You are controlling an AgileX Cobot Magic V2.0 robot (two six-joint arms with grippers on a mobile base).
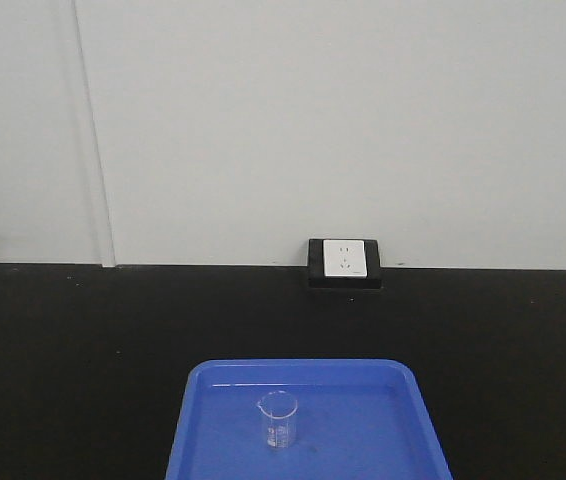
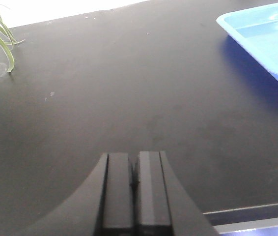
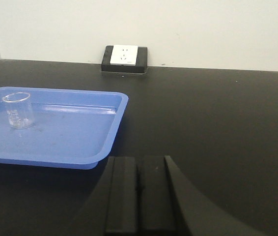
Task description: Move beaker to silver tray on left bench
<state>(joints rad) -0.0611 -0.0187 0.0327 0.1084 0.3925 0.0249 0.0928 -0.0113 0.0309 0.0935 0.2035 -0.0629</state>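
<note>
Exterior front-facing view: beaker [image 1: 276, 418] in edge-cropped blue tray [image 1: 298, 364]; left gripper [image 2: 135, 184], right gripper [image 3: 138, 189] closed, empty.

Beaker [image 1: 276, 418] stands alone in blue tray [image 1: 368, 432]; only the low rim intervenes

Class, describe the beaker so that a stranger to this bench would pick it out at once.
On the black bench, in front of the white socket, lies a blue tray. Standing upright in it is the beaker: small, clear glass, with a pouring lip and white markings, the only thing seen in the tray.
</note>
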